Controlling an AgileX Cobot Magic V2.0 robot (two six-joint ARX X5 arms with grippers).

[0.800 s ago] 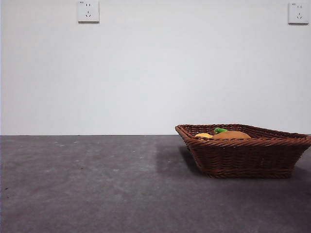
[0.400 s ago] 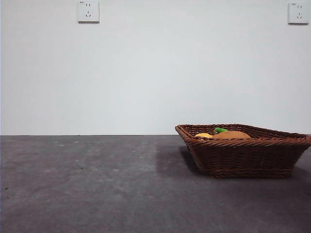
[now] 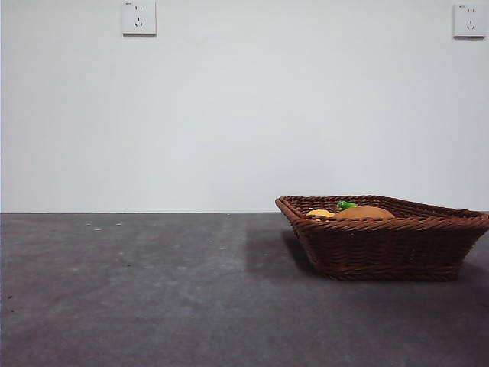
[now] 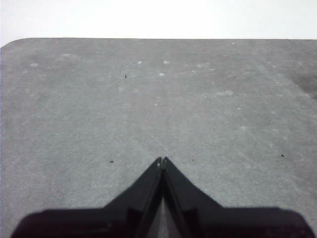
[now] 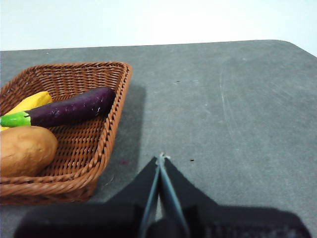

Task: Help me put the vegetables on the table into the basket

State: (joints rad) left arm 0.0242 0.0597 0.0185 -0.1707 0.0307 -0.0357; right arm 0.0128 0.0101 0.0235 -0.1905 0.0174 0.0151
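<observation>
From the front, the basket (image 3: pixel 386 237) is sitting on the table (image 3: pixel 137 290) with the potato (image 3: pixel 364 212) peeking over its rim.

The left gripper (image 4: pixel 162 161) is hanging pressed together over bare table.

The right gripper (image 5: pixel 161 158), pressed together too, is waiting just beside the basket holding the eggplant (image 5: pixel 67 110), yellow piece (image 5: pixel 30 103) and potato. A careless swing might bump it.

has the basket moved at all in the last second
No. In the front view the basket sits at the same spot under the right wall socket, its rim level with the table's far edge as before.
</observation>
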